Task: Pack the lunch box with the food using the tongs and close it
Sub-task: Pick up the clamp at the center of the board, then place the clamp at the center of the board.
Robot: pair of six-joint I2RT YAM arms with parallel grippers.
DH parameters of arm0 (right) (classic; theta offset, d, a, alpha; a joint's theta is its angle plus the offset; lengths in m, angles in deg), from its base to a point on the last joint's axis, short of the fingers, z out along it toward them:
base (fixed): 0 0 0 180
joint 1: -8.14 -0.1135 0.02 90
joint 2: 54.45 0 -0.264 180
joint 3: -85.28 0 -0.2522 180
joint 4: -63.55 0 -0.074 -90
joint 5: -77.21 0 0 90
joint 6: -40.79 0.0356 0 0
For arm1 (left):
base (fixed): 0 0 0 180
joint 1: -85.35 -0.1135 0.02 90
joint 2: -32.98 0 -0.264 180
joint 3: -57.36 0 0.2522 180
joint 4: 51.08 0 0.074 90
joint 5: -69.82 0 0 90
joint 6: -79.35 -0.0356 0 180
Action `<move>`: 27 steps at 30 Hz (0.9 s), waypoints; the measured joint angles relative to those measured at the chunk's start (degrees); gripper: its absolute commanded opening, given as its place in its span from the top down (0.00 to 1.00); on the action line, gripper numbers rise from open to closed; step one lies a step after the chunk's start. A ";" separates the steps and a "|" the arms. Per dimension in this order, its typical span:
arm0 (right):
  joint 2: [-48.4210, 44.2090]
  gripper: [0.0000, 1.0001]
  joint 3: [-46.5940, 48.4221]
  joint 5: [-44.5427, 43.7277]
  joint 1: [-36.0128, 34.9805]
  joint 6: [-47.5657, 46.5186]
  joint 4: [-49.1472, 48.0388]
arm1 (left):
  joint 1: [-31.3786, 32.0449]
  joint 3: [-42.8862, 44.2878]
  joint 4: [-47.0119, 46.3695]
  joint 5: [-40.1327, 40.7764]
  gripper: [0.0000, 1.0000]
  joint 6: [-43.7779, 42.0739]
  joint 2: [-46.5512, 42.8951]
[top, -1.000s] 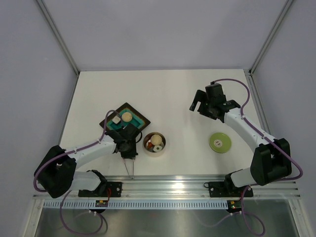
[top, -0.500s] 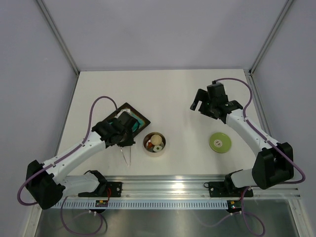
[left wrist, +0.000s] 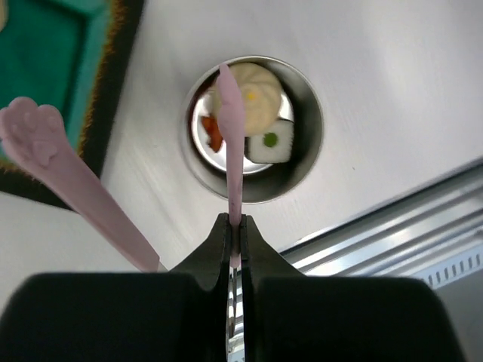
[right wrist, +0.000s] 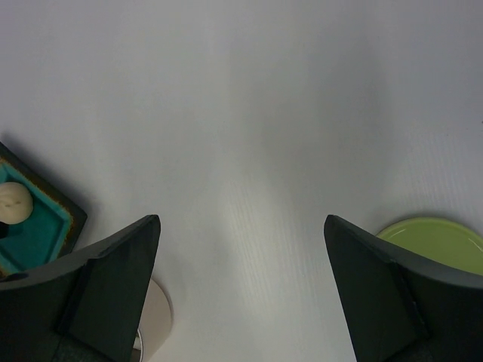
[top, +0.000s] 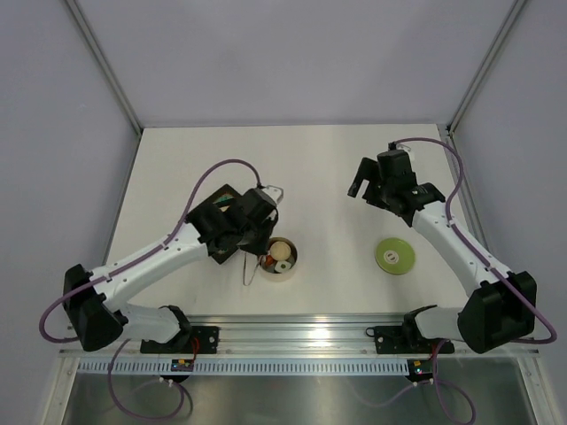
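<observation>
**Ana:** Clamping what, exactly, that left gripper (left wrist: pixel 235 222)?

**Ben:** One arm of the thin pale-pink V-shaped tongs (left wrist: pixel 232 128). Its jaws are pressed together on it, and the tip hangs over the small round steel lunch box (left wrist: pixel 306 162).

**Ana:** What's packed?

**Ben:** A beige ball (left wrist: pixel 260 102), a white cube (left wrist: pixel 268 143) and a red-orange bit (left wrist: pixel 213 134). One beige piece (right wrist: pixel 11 202) sits in the dark square teal-lined tray (right wrist: pixel 41 226).

**Ana:** And closing?

**Ben:** Not done. The flat lime-green lid (top: pixel 394 255) lies well apart, and the right gripper (right wrist: pixel 241 220) gapes empty.

A robotics lab cell: white surface (top: pixel 301 168), grey wall panels (top: pixel 292 62), aluminium frame posts (top: pixel 102 62) at upper left and right, slotted mounting rail (top: pixel 301 329) along the bottom.
</observation>
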 measured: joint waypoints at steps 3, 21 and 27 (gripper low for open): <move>-1.11 0.01 0.07 -2.08 0.11 -1.14 1.49 | 5.99 4.52 -0.81 -1.44 1.00 -3.06 5.68; -5.42 0.01 -1.11 3.58 24.76 0.42 9.51 | 14.80 34.40 -4.92 -13.03 1.00 -16.00 42.88; -6.78 0.01 -2.19 3.74 26.45 2.29 10.12 | 16.04 34.45 -5.79 -13.07 0.98 -16.63 48.72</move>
